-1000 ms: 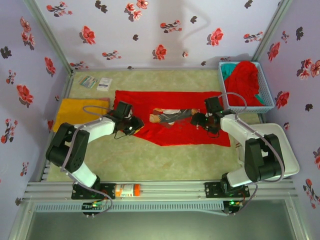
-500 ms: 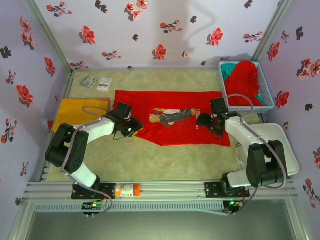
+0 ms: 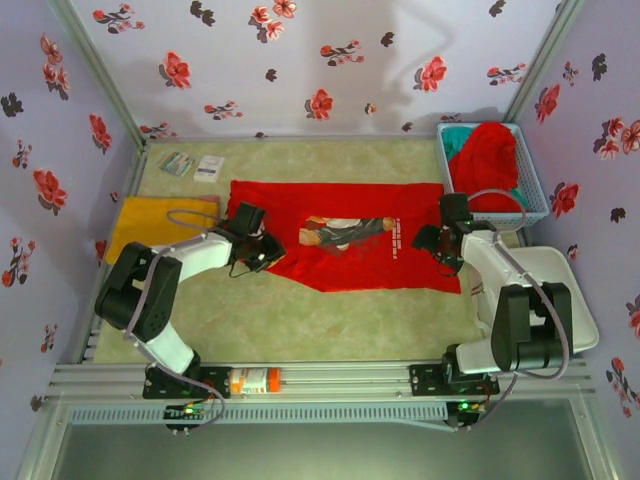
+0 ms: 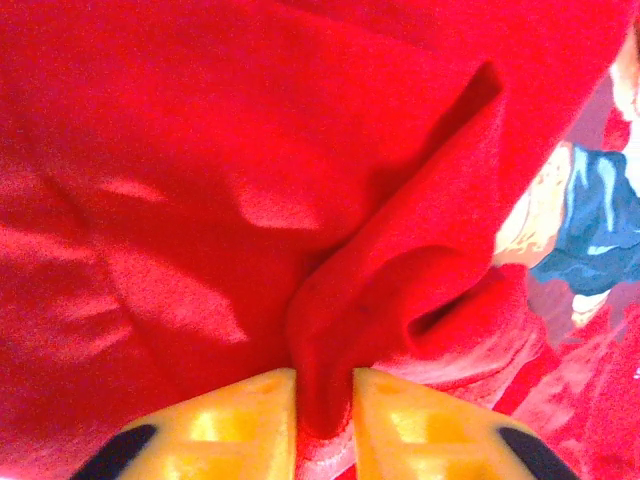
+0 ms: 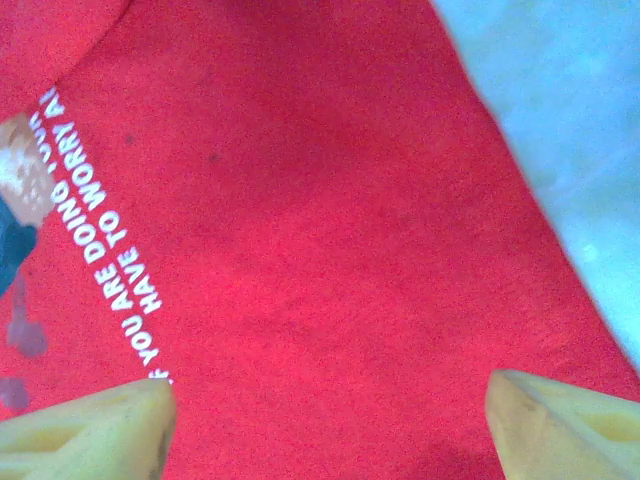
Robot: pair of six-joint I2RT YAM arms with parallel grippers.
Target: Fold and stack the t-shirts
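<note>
1. the bright red cloth t-shirt with a dark-and-white chest print (image 3: 350, 265) lies spread flat mid-table on the pale green mat (image 3: 300, 315). its long axis runs left to right, and which end is the collar cannot be told.
2. the left gripper (image 3: 262, 250) is at the shirt's left end. its wrist view shows what the top view hides: the yellow fingers (image 4: 240, 420) nearly together, pinching a raised ridge of red cloth.
3. the right gripper (image 3: 432, 246) is at the shirt's right end. its wrist view shows the jaws spread wide over flat red cloth, and white lettering (image 5: 110, 250) that is only a pale strip from above.
4. an orange-yellow t-shirt (image 3: 160, 222) lies by the left edge.
5. a blue plastic mesh basket (image 3: 495, 215) at far right holds red and teal cloth.
</note>
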